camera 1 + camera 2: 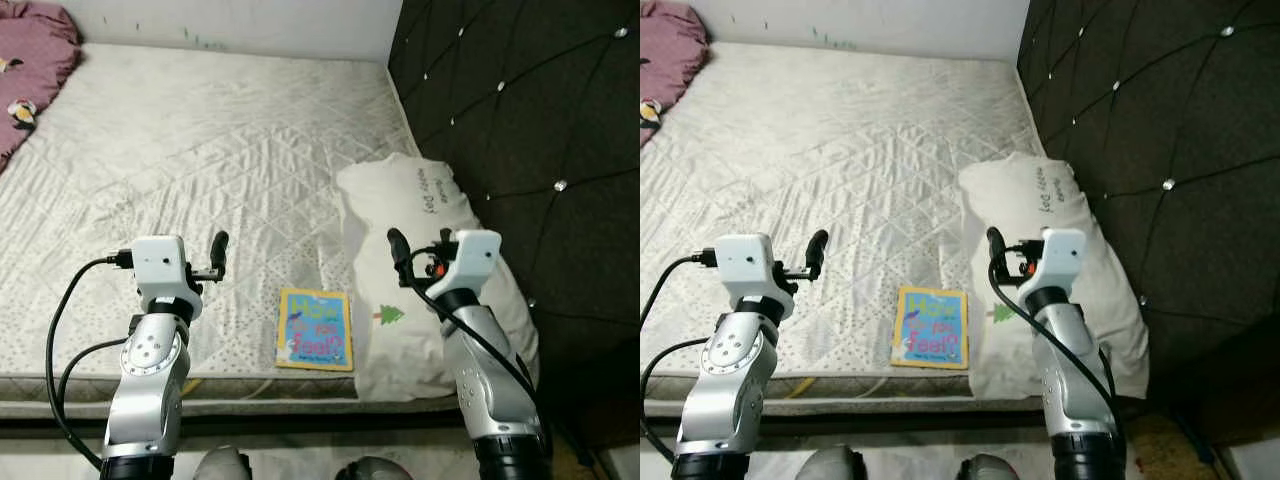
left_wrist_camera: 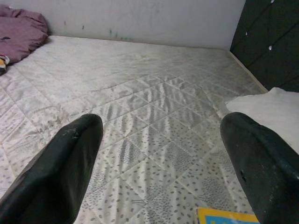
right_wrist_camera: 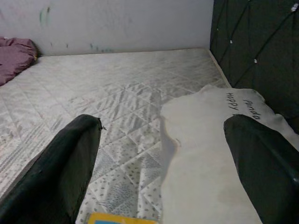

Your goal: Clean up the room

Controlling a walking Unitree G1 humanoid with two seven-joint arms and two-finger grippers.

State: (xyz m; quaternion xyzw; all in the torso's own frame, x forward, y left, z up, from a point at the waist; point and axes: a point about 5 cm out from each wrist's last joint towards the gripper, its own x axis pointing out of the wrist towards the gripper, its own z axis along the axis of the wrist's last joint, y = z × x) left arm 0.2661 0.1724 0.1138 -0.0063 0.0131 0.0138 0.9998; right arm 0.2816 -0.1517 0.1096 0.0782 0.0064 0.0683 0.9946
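The robot stands at the edge of a bed (image 1: 200, 140), both arms raised over the mattress. The thing most plainly out of place is a small picture book (image 1: 315, 329), lying flat near the lower centre of the frame, just beside the white pillow (image 1: 420, 210) and close to the mattress's near edge. It sits between the two arms, below and inward of both tools. The left tool (image 2: 159, 140) hovers to the lower left of the frame, the right tool (image 3: 163, 140) to the lower right over the pillow; both have their fingers spread wide and hold nothing. In each wrist view the book's yellow corner peeks in at the bottom edge, so it lies just ahead of and beneath either one. Neither arm is clearly nearer, though the left has open mattress beneath it. The book's long axis runs from the near edge up the bed, cover upward, title toward the far wall. A purple blanket (image 1: 35, 60) is bunched at the upper left.
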